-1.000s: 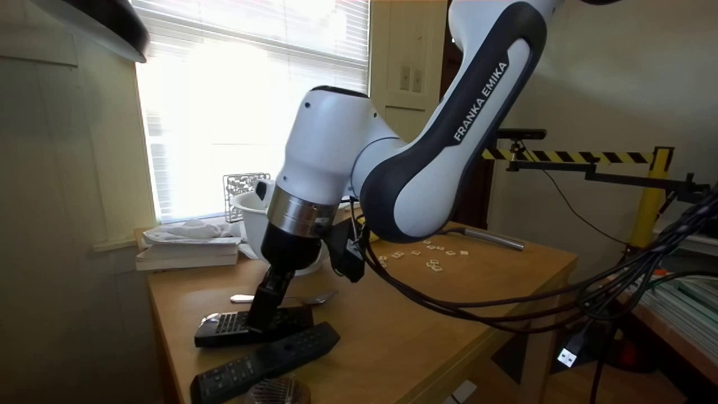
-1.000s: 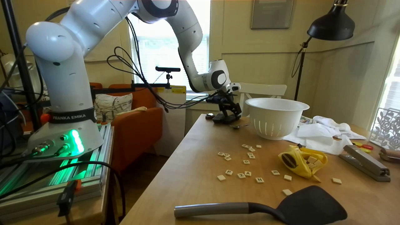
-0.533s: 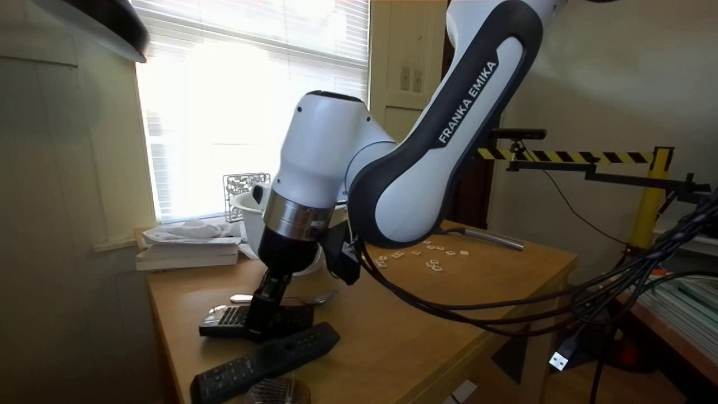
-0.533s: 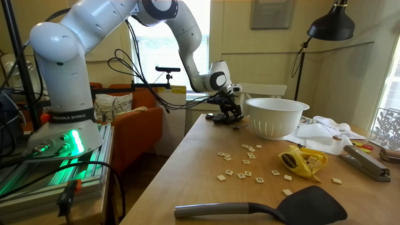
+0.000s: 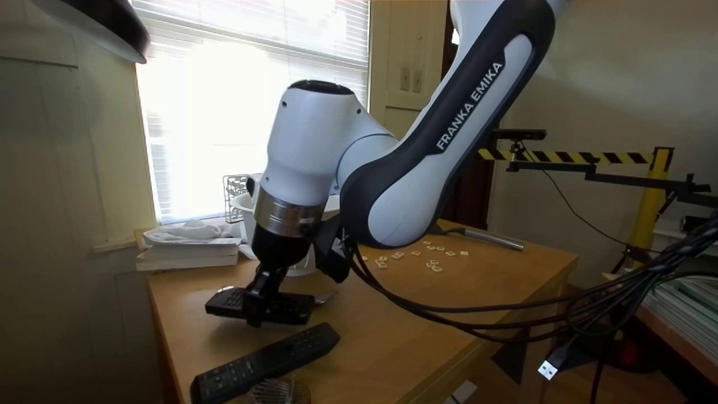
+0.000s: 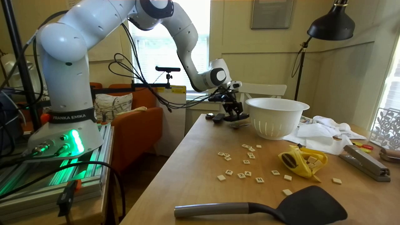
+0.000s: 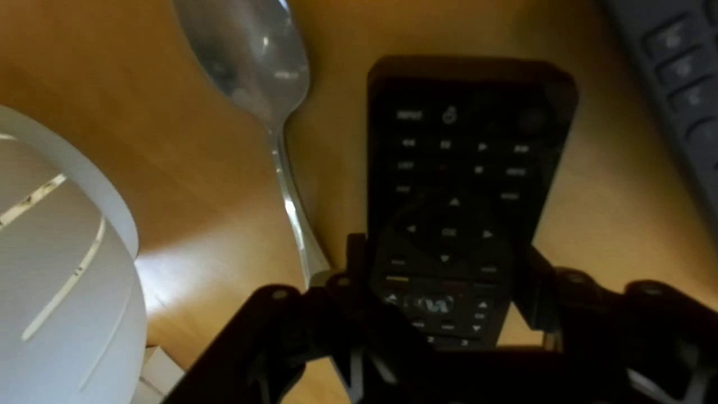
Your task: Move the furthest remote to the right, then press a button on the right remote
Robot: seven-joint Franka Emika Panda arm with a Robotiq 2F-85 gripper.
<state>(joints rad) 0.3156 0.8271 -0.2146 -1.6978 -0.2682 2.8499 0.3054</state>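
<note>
The furthest remote, also the right remote, is the shorter black bar with small buttons. It shows in an exterior view (image 5: 289, 310), in an exterior view (image 6: 240, 117) and in the wrist view (image 7: 465, 168). My gripper (image 7: 446, 264) is closed on its two long sides, one finger on each side. In an exterior view the gripper (image 5: 255, 317) holds it a little above the table, with a shadow below. The remote's near end is hidden behind the gripper in the wrist view. The longer, slimmer black remote (image 5: 263, 362) lies on the table beside it, apart from it.
A spoon (image 7: 275, 73) lies close beside the held remote. A white colander (image 6: 276, 122) stands just past the spoon. A round brown object (image 5: 280, 391) sits by the longer remote. Books (image 5: 188, 255) lie at the table's edge. Letter tiles (image 6: 247, 173) and a spatula (image 6: 312, 206) lie further off.
My gripper has risen with the shorter remote, off the table. It has shifted toward the spoon and colander, and the gap to the longer remote has widened. The longer remote has not moved.
</note>
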